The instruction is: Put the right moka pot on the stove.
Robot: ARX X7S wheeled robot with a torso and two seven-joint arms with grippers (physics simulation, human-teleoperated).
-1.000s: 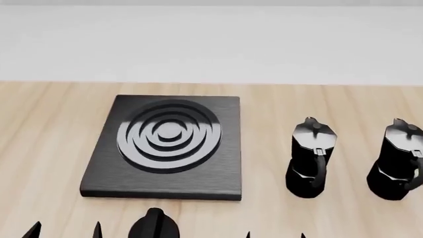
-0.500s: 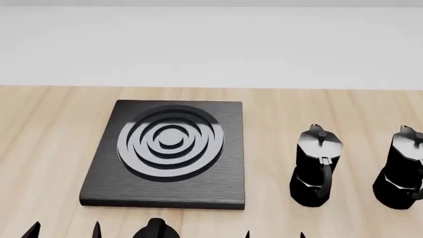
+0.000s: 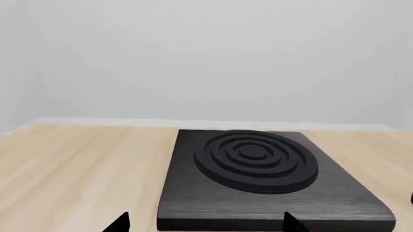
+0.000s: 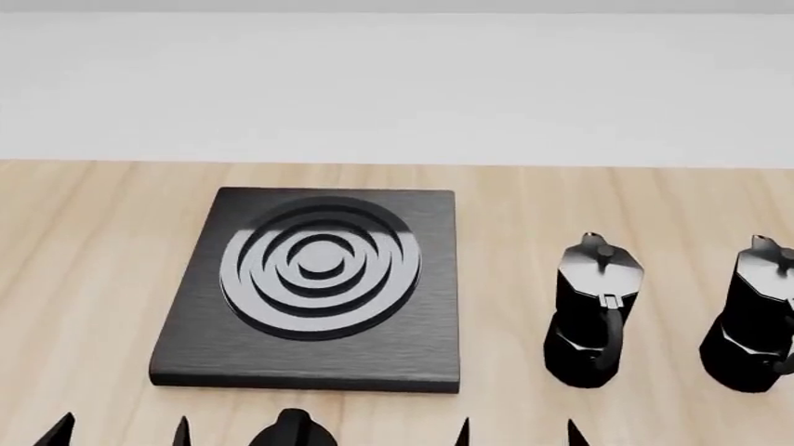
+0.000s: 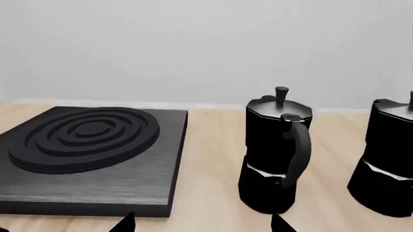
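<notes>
The stove is a flat dark slab with concentric burner rings on the wooden table; it also shows in the left wrist view and the right wrist view. Two identical black moka pots stand upright to its right. The right moka pot is at the head view's right edge, cut off, and also shows in the right wrist view. The other pot stands left of it. My left gripper and right gripper are open and empty at the near edge, only fingertips showing.
A black oval knob lies just in front of the stove, between my grippers. The light wooden table runs back to a pale wall. The left pot stands just ahead of my right gripper.
The head view shifted slightly a second ago, then held still. My right gripper's fingertips have risen a little into view. The pots and stove have not moved.
</notes>
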